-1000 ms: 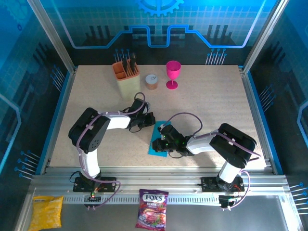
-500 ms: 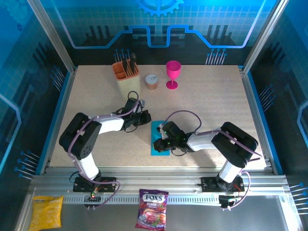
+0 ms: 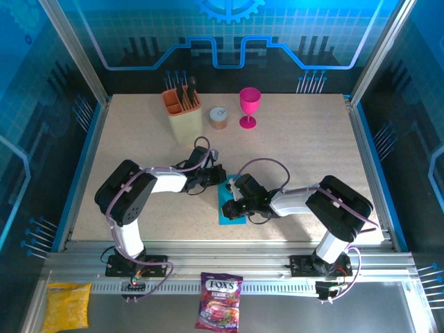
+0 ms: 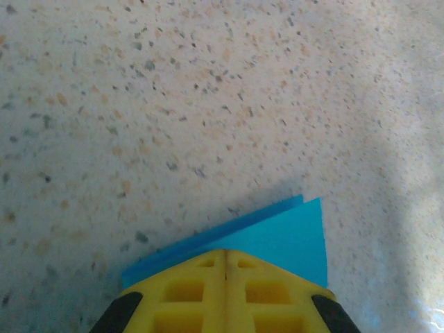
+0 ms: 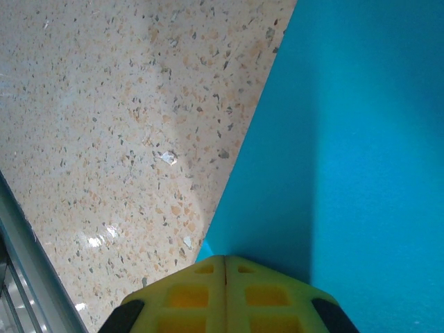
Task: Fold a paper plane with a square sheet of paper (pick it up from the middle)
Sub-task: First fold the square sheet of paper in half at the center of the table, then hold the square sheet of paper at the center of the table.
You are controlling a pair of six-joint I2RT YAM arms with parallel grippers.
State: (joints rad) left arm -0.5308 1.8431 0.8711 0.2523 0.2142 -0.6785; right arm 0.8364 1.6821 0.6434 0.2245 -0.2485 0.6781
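Left gripper (image 4: pixel 225 254), jaws pressed together, sits over the far corner of the square sheet of paper (image 4: pixel 288 239); right gripper (image 5: pixel 225 258), likewise closed, is at its left edge, by the near edge of the worktop (image 3: pixel 298 139)

In the top view I read the bench (image 3: pixel 305 146) as brightly, evenly lit from above; the enclosure walls (image 3: pixel 139 31) glow bright blue. Shadows on the bench are soft. Left wrist: bench grain slightly blurred, shaded toward the right. Right wrist: small glare spots lower left; a shadow band crosses the square sheet of paper (image 5: pixel 374 139).
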